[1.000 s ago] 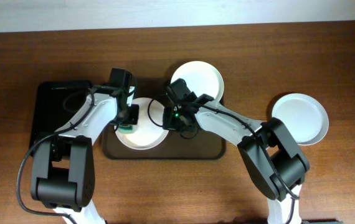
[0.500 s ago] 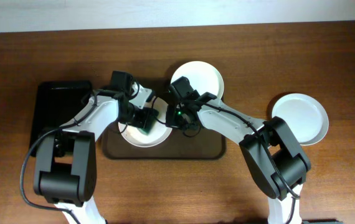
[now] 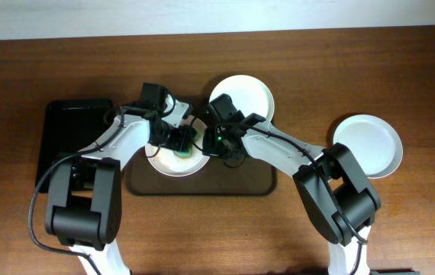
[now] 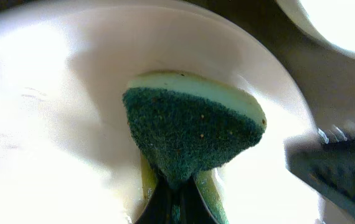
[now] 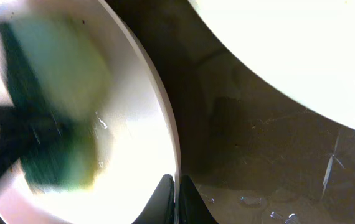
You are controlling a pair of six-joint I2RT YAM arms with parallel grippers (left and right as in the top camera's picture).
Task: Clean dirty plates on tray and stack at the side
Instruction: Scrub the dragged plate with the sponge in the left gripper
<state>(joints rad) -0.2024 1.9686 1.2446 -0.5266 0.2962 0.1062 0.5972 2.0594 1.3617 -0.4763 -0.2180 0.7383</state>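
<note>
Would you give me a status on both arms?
Left tool shut on sponge, on near plate. Right tool pinching its rim. Second plate on tray, third plate aside. Nothing blocking.

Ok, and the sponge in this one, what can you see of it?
The sponge is a two-layer pad: a coarse dark green scouring face flecked with pale specks, backed by pale yellow-green foam. The left gripper pinches its middle, squeezing it into a wedge. It sits inside the white plate on the dark brown tray, but which face meets the plate is unclear. It is blurred in the right wrist view.
</note>
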